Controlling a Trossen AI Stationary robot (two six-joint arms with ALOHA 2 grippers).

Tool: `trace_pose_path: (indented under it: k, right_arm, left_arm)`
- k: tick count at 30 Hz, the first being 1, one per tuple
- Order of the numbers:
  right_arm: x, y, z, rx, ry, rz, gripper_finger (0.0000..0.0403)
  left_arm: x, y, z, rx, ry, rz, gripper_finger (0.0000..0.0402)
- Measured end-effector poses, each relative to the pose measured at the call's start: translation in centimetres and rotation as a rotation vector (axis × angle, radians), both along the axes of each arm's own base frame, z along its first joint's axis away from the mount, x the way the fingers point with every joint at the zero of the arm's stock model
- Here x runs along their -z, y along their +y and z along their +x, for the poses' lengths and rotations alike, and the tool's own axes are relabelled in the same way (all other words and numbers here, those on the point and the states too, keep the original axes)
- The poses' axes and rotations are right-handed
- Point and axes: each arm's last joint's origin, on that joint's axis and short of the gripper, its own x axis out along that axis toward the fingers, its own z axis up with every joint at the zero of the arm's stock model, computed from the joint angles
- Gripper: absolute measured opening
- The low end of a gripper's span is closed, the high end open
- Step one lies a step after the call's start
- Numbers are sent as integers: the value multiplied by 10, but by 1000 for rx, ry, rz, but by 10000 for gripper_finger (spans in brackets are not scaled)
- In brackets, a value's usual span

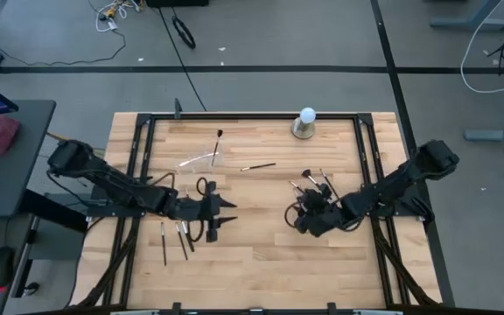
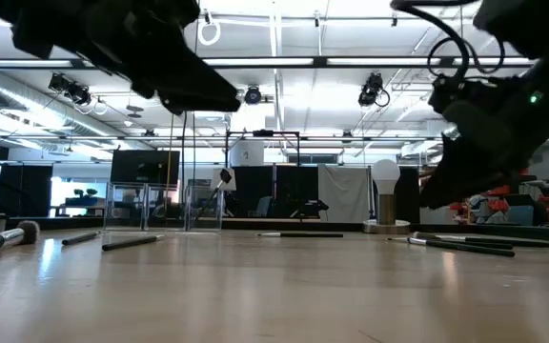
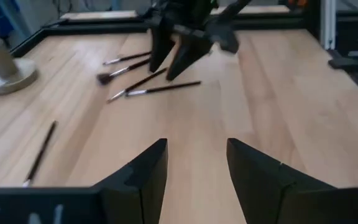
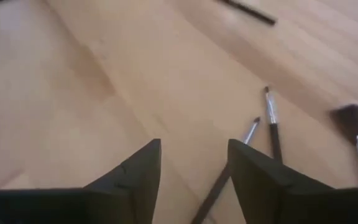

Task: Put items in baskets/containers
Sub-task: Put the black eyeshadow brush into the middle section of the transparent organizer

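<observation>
My left gripper [image 1: 227,214] [image 3: 196,146] is open and empty, above the table's middle left, pointing toward the right edge. My right gripper [image 1: 294,219] [image 4: 194,146] is open and empty, facing it from the right, its fingers above the wood beside several dark brushes [image 1: 311,184] [image 4: 270,124] lying flat. One of those brushes [image 4: 213,193] runs under the right fingertip; I cannot tell whether it touches. More brushes [image 1: 173,241] lie on the near side of my left gripper. A single brush [image 1: 257,165] lies mid-table. The clear holder [image 1: 198,159] [image 2: 155,205] stands at the far left with one brush [image 1: 218,143] in it.
A white ball on a grey round base [image 1: 305,123] [image 2: 385,195] stands at the far edge, right of centre. A black frame [image 1: 252,115] borders the table. Bare wood lies between the two grippers and along the near edge.
</observation>
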Motion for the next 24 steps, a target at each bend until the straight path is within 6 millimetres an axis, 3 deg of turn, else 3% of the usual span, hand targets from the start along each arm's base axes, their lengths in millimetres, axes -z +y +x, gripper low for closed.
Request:
trace_pose_path:
  k: [12, 16, 22, 24]
  right_arm:
    - [52, 1, 0, 156, 76, -56, 130]
    - [61, 3, 0, 178, 64, -81, 103]
    - [66, 9, 0, 139, 54, -120, 20]
    - [66, 10, 1, 112, 50, -133, 11]
  left_arm:
    - [23, -9, 8, 16, 41, -12, 172]
    - [24, -11, 8, 19, 36, -10, 172]
    - [22, -12, 9, 20, 15, -19, 172]
    - [22, -12, 9, 23, 14, -21, 172]
